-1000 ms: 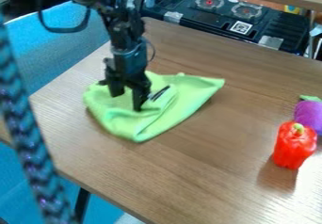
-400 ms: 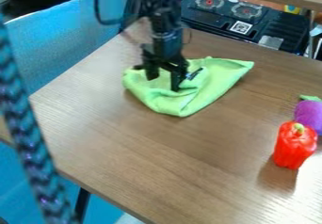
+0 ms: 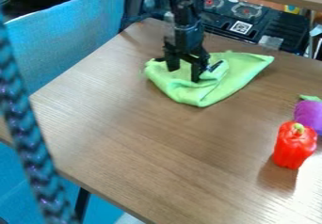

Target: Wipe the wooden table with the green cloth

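From where I stand, the green cloth (image 3: pixel 217 92) lies crumpled on the far part of the wooden table (image 3: pixel 157 148), and the black gripper (image 3: pixel 184 75) is down on it with its two fingers apart. I judge the cloth light, soft and not fragile, so a raised fold near its middle should be the good place to pinch it. The far table edge, with the black stove (image 3: pixel 252 25) beyond, is rather near, but toward me there is wide bare wood, before the red pepper (image 3: pixel 294 145) at the right side of the view.
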You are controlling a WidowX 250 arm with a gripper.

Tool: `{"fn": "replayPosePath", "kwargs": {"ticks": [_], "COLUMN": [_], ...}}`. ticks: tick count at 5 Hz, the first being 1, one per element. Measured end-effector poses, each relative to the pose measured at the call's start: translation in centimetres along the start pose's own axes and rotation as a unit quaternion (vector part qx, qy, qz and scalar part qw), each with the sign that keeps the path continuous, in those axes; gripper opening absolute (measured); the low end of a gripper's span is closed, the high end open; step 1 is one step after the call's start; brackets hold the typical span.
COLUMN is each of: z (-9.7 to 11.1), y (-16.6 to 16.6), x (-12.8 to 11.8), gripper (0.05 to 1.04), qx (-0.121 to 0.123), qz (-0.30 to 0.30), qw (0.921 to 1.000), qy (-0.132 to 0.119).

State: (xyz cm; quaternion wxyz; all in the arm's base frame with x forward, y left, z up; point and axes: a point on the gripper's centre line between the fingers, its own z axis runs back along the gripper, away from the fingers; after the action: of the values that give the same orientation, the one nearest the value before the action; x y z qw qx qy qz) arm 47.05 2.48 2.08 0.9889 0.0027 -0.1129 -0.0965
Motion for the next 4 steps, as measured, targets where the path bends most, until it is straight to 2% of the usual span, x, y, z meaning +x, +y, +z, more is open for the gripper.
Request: {"fn": "replayPosePath", "kwargs": {"ticks": [1,2,4], "z": [0.0,-0.1,0.8], "y": [0.2,1.0,2.4], "x": [-0.1,-2.0,-8.2], "gripper": [1.001,1.001,1.001], "qx": [-0.002,-0.003,0.007], "qz": [-0.001,-0.003,-0.028], "qw": [1.0,0.9999,0.9992], "qy": [0.002,0.01,0.029]}}
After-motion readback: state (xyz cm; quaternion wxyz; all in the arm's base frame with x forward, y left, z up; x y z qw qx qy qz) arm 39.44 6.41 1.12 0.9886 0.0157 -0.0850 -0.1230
